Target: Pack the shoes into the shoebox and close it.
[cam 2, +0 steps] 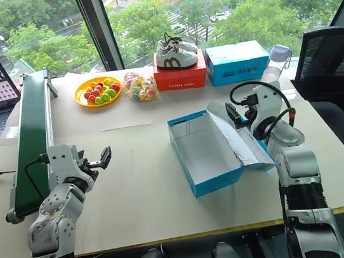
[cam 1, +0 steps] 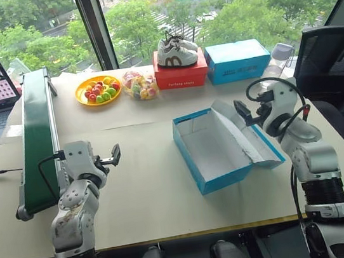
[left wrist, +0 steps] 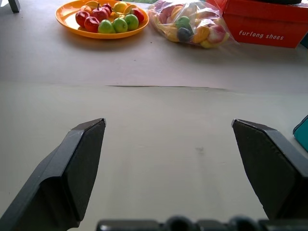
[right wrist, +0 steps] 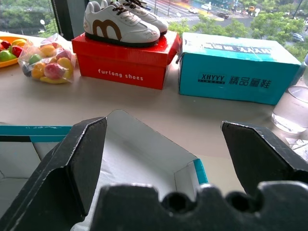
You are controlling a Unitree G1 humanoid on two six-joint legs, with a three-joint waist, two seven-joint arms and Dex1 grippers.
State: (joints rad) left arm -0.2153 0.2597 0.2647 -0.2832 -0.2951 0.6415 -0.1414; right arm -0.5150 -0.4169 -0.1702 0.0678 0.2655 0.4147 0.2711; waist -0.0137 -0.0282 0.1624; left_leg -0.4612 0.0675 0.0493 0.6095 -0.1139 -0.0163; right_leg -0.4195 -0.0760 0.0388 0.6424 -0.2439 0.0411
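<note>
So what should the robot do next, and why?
Probably go and pick up a shoe with one open gripper, and leave the lid alone for now. The shoebox sits open and empty on the table, with its lid flapped out to the robot's right. The left gripper and right gripper are both open and holding nothing, so packing has to come before closing.

Both arms are made of shiny silver-grey metal with round, chunky joints. Black ribbed rings wrap the lower parts. Thin black cables loop out near each wrist. The left hand [cam 1: 115, 155] and the right hand [cam 1: 241, 111] are black, each with two flat, wedge-shaped fingers [left wrist: 79, 163].
</note>
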